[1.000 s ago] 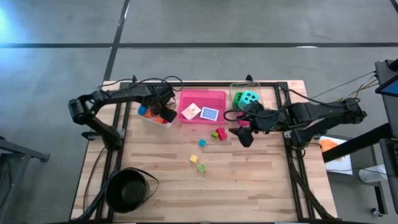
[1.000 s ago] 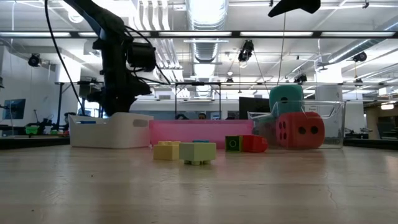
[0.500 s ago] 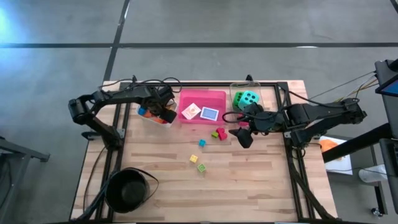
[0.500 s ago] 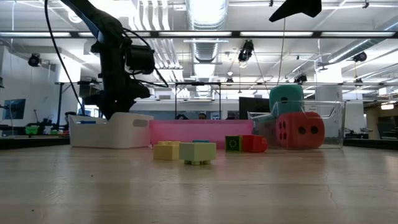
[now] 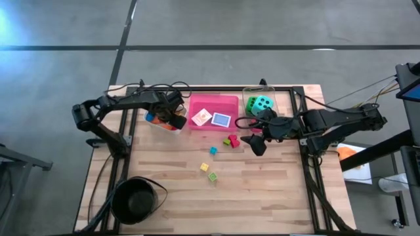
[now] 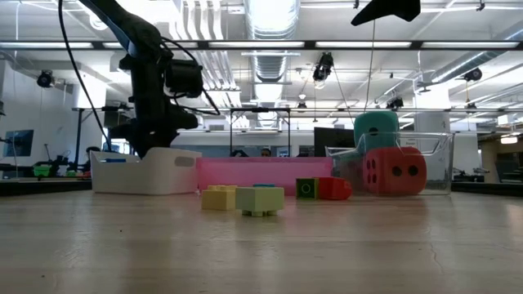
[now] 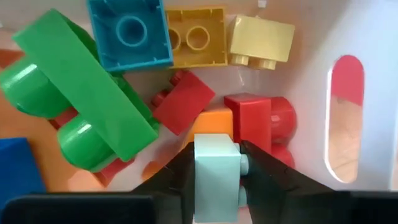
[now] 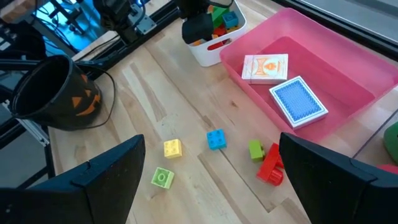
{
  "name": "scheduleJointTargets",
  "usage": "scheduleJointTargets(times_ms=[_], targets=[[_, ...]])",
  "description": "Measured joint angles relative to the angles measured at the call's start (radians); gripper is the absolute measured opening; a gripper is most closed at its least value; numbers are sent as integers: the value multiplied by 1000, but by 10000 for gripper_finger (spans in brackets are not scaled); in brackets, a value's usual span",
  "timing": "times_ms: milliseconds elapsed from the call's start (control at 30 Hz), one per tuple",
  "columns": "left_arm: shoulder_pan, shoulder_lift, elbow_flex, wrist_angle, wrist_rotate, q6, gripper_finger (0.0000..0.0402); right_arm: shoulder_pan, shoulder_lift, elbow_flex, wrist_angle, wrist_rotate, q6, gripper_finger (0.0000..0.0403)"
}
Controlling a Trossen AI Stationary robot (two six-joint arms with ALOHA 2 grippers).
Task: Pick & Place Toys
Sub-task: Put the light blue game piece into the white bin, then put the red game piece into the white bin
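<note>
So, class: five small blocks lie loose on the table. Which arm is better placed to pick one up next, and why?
The right: its open, empty gripper hovers beside the loose red block. The left gripper is busy over the white tray, holding a pale block.

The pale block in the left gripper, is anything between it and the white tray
No. The left gripper holds the pale block right over the white tray, with only the blocks already heaped inside beneath it.

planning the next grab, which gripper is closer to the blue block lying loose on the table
Right. The right gripper hovers open beside the loose blocks, a short way from the blue block. The left gripper is farther off, down in the white tray, shut on a pale block.
</note>
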State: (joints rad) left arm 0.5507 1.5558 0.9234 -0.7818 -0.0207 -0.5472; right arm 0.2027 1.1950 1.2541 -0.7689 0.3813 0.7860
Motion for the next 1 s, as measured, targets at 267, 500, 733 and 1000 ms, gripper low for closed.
scheduleJointTargets(times_ms=[267,500,733,1000], targets=[[0,0,0,0,48,16,234,0,0,0,0,-23,5,362],[1,-2,30,-34,48,19,292,0,0,0,0,-23,8,362],[-1,-5,148,-131,48,37,301,-1,0,0,0,-22,1,362],[-77,-11,311,-282,48,125,302,-45,0,-18,-46,-16,85,362]])
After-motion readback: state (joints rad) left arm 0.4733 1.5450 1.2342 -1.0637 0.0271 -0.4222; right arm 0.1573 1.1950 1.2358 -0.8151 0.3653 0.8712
